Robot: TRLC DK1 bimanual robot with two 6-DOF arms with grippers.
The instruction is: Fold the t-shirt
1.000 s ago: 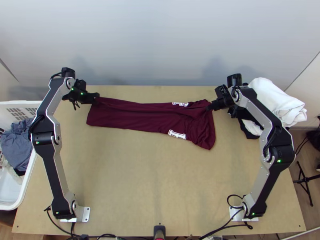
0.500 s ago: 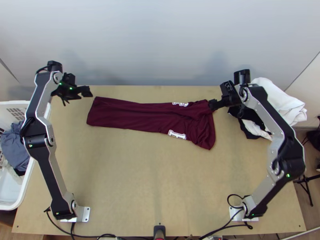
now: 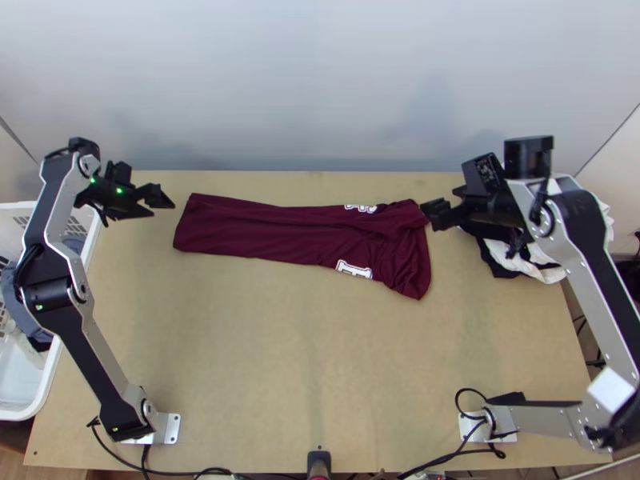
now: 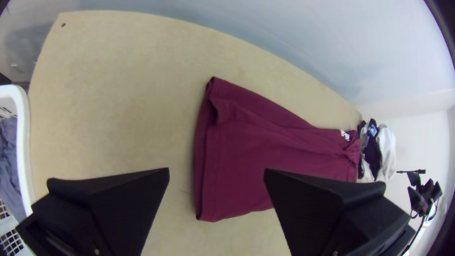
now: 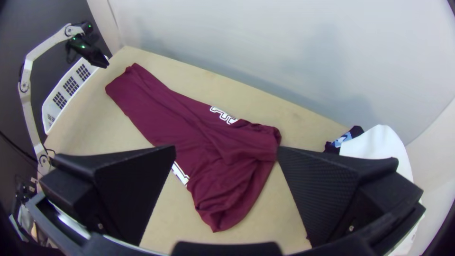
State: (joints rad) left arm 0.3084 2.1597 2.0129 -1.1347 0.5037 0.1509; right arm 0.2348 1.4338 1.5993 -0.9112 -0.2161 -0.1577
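Over the wooden table [image 3: 264,360], by a pale wall [image 3: 320,96], left and right jaws gape

Maroon t-shirt [image 3: 296,232] with white lettering, pale wood table [image 3: 240,344], white basket [image 3: 40,400]

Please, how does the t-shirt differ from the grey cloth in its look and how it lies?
The t-shirt is maroon with white print; the grey cloth is plain where it shows. The t-shirt lies long and narrow on the table, while the grey cloth is bunched in the basket. Both have wrinkles.
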